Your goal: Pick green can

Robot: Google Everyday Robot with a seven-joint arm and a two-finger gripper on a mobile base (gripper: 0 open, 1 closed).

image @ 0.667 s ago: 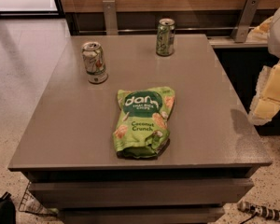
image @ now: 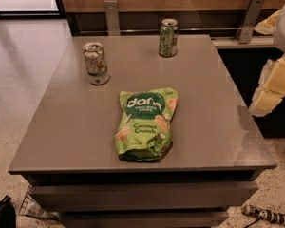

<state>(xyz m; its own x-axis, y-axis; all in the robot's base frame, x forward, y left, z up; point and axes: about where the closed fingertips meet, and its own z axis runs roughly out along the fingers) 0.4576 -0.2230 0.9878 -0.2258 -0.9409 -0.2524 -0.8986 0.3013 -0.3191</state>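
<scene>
The green can (image: 168, 37) stands upright near the far edge of the grey table (image: 76, 127), right of centre; it has a dark green body with pale markings and a silver top. My gripper (image: 271, 87), pale yellow and white, hangs at the right edge of the view, off the table's right side. It is well to the right of the can, nearer the camera, and touches nothing.
A whitish-silver can with green and red marks (image: 96, 63) stands at the far left of the table. A green snack bag (image: 146, 123) lies flat in the middle. A wooden wall with metal brackets (image: 112, 17) runs behind the table. A cable (image: 266, 215) lies on the floor.
</scene>
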